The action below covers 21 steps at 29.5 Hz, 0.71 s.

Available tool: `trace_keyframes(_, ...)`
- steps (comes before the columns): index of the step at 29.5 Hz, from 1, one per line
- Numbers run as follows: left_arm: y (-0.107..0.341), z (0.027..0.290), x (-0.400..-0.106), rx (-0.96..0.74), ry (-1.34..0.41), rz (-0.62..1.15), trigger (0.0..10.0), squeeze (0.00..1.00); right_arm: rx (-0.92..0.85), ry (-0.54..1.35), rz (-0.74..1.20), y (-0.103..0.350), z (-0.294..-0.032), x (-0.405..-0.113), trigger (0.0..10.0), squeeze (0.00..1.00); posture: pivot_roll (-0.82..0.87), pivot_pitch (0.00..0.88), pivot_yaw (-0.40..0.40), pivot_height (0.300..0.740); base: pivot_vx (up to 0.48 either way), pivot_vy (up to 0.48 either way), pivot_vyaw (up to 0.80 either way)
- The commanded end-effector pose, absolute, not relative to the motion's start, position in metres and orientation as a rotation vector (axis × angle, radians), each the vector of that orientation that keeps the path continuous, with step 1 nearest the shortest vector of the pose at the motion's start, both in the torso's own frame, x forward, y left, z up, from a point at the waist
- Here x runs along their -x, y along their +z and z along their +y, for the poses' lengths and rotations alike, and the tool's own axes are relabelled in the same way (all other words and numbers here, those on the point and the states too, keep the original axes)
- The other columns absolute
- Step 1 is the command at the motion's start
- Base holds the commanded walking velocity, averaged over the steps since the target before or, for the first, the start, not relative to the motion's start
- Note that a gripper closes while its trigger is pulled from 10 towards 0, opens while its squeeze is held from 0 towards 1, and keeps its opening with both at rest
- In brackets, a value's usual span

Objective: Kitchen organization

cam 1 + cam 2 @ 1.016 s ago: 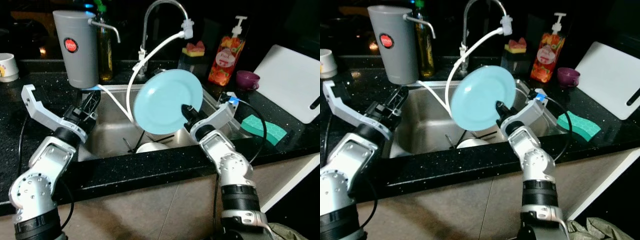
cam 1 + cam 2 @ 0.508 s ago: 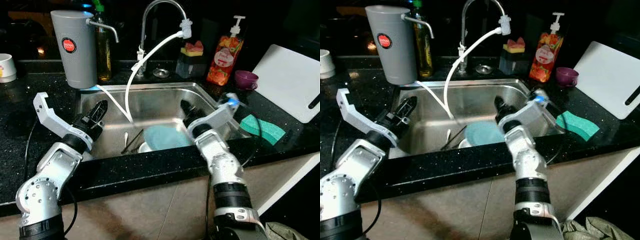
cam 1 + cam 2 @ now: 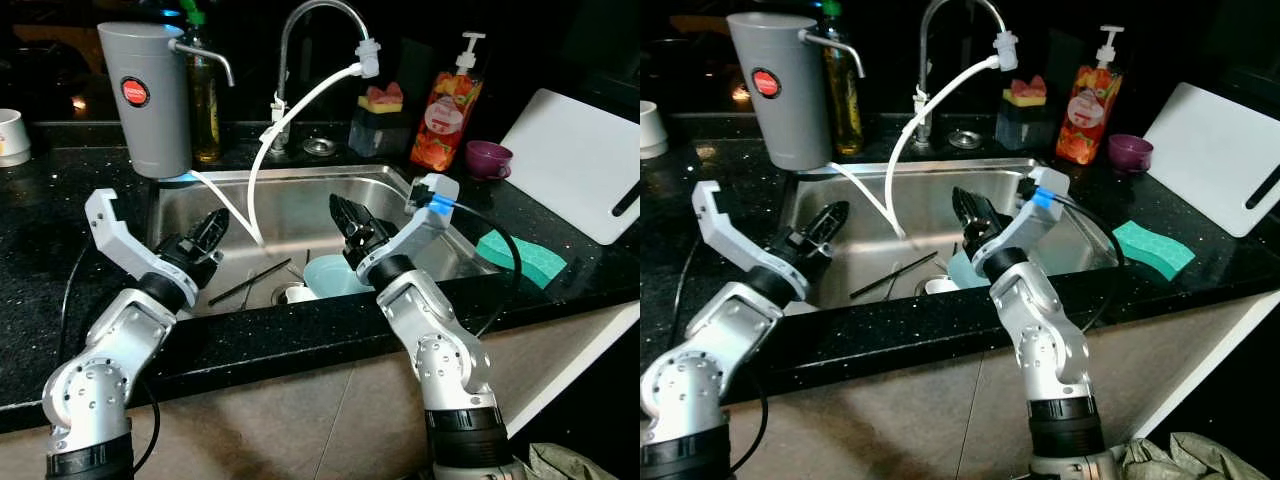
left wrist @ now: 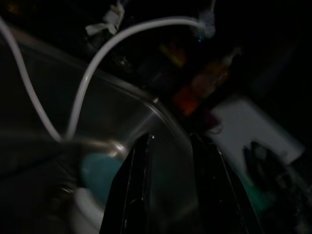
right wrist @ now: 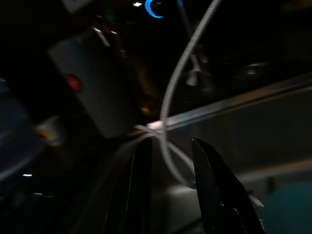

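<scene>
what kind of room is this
A home kitchen, most likely: a steel sink with a faucet set in a dark counter, a soap bottle and a green sponge beside it.

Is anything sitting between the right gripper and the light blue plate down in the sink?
Nothing visible does. The right gripper, fingers apart and empty, hangs over the sink just above the light blue plate on the basin floor. The white hose and the dark utensil lie off toward the left gripper.
</scene>
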State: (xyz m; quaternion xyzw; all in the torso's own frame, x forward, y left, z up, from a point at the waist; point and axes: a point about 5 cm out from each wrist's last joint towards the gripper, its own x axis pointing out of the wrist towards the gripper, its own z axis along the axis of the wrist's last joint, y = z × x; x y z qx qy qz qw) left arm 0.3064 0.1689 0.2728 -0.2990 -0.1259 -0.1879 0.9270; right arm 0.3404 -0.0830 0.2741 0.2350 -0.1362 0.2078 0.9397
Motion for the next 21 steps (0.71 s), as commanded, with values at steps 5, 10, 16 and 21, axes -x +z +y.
trace_keyframes(5, 0.286, 0.14, -0.299, 0.184, -0.388, -0.348, 10.0, 0.0, -0.314, 0.217, -0.296, 0.267, -0.101, -0.337, 10.0, 0.0, 0.08, 0.099, -0.087, 0.74, 0.0, 0.0, 0.0)
trace_keyframes(10, 0.29, 0.137, -0.303, 0.034, -0.27, -0.405, 10.0, 0.0, -0.245, 0.151, -0.307, 0.263, -0.106, -0.336, 10.0, 0.0, 0.07, 0.095, -0.074, 0.74, 0.0, 0.0, 0.0)
trace_keyframes(16, 0.287, 0.138, -0.306, -0.041, -0.2, -0.419, 10.0, 0.0, -0.192, 0.099, -0.325, 0.264, -0.114, -0.333, 10.0, 0.0, 0.06, 0.096, -0.054, 0.74, 0.0, 0.0, 0.0)
trace_keyframes(21, 0.281, 0.138, -0.307, -0.039, -0.183, -0.403, 10.0, 0.0, -0.185, 0.05, -0.33, 0.264, -0.125, -0.333, 10.0, 0.0, 0.06, 0.094, -0.048, 0.74, 0.0, 0.0, 0.0)
